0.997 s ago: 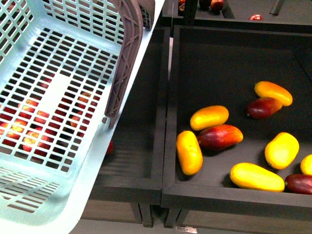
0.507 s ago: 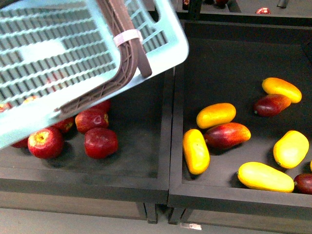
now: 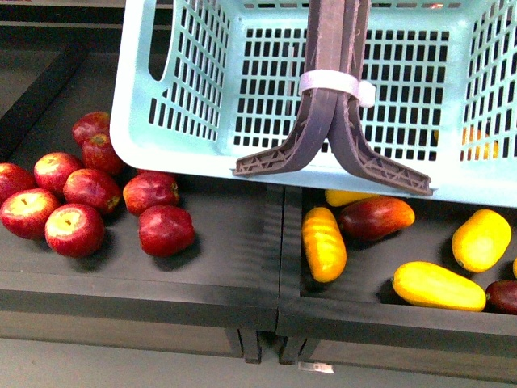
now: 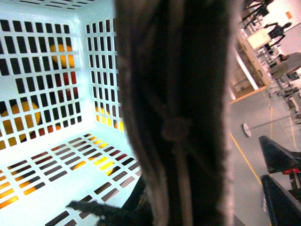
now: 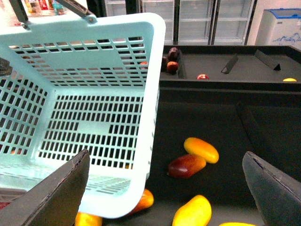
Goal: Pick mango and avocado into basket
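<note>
Right gripper (image 5: 165, 155) is held wide open, empty; left grip can't be told; light teal slotted plastic basket (image 3: 202, 158) has been swung right over the dark bin divider (image 3: 283, 242), oval yellow mango (image 3: 323, 242) left exposed just near of it, judged reachable; avocado unseen.

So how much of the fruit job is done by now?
Nothing is packed yet: the teal basket looks empty inside. In hand: it hangs lifted by its brown handles, and the right hand is open, holding nothing. Left to do: pick a yellow mango from the dark bin and find the avocado, which shows in no view.
</note>
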Action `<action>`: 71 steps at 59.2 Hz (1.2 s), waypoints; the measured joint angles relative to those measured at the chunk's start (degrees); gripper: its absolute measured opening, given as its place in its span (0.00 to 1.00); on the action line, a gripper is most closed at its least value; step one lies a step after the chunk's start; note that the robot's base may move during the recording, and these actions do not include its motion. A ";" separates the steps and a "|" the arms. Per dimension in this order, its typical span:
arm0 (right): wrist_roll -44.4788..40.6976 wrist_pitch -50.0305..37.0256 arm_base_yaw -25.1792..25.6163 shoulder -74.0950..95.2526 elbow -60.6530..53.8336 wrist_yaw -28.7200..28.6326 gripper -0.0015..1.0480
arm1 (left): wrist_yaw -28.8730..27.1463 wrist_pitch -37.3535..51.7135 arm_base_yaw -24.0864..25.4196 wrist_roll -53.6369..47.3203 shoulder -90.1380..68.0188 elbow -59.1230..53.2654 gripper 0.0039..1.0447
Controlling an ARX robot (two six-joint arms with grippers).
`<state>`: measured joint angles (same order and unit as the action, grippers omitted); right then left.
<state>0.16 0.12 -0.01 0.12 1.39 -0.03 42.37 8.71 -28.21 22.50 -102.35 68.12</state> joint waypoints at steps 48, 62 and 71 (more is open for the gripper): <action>40.41 -11.67 7.04 125.11 45.92 11.21 0.92 | -2.01 -4.46 0.11 -4.33 -0.11 0.55 0.04; 54.58 -8.68 5.55 131.05 55.65 11.02 0.92 | -2.01 -4.46 0.13 -4.33 -0.11 0.55 0.04; 58.25 -6.64 4.37 133.85 60.33 11.74 0.92 | -1.77 -4.46 0.11 -4.33 -0.11 0.55 0.04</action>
<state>58.41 -6.52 4.36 133.97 61.71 11.70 40.60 4.25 -28.10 18.17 -102.45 68.66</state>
